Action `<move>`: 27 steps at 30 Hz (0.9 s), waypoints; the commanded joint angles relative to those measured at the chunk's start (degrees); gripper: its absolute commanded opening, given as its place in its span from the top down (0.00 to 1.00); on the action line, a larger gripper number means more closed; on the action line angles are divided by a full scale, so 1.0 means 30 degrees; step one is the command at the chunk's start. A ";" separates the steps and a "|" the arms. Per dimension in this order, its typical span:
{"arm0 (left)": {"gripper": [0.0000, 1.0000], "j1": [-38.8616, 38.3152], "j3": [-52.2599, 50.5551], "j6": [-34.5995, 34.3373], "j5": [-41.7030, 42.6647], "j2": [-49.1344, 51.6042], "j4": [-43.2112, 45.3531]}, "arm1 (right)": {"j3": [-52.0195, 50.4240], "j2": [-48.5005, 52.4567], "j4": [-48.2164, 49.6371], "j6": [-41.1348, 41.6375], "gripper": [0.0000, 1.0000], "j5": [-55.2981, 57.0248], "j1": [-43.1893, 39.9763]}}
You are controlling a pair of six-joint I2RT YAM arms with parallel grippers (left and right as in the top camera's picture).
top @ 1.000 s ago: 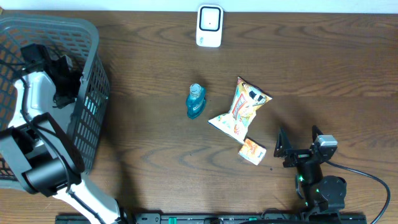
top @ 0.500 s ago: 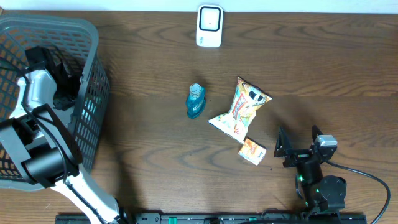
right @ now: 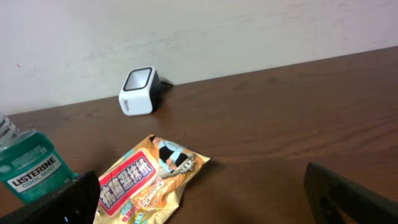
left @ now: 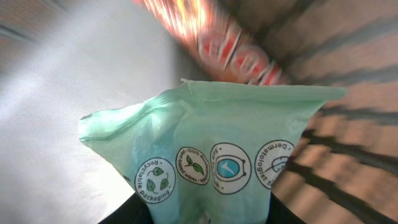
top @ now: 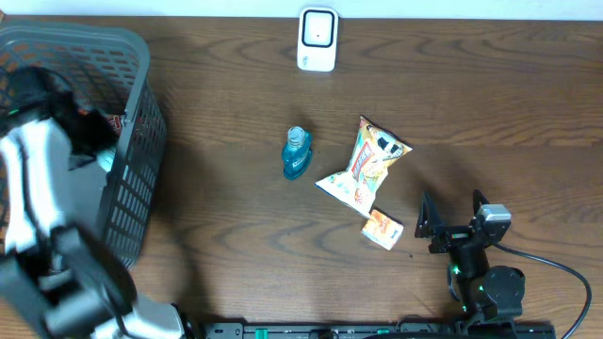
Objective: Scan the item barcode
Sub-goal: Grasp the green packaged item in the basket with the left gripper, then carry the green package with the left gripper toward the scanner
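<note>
Basket point(top: 141, 113) walls crowd left tool point(top: 94, 146) clamping green pouch point(left: 211, 143); open tabletop point(top: 236, 254) beyond.

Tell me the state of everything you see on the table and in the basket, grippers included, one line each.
left gripper, closed on the green pouch, inside the basket
right gripper, open, empty
basket, upright
mouthwash bottle, upright, capped
snack bag, lying flat, crumpled
orange packet, lying flat next to the snack bag
scanner, standing, nothing in front of it
</note>
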 commanded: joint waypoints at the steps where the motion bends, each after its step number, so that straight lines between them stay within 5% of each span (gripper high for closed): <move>1: 0.64 0.1100 0.0313 -0.2521 -0.0321 -0.4889 0.0022 | -0.0022 -0.0117 -0.0080 -0.0175 0.01 -0.0044 -0.0102; 7: 0.64 0.1428 0.0306 -0.4765 0.0969 -0.9901 0.0022 | -0.0022 -0.0117 -0.0080 -0.0175 0.01 -0.0044 -0.0102; 15: 0.63 -0.1450 0.0306 -0.5894 0.7125 -1.3245 0.0925 | -0.0022 -0.0117 -0.0073 -0.0175 0.01 -0.0044 -0.0102; 20: 0.63 -0.6084 0.0262 -0.5668 0.6105 -1.3129 -0.0146 | -0.0022 -0.0117 -0.0080 -0.0175 0.01 -0.0044 -0.0102; 27: 0.63 -1.1948 -0.0517 -0.6062 0.0131 -1.2043 -0.4153 | -0.0022 -0.0117 -0.0080 -0.0175 0.01 -0.0044 -0.0102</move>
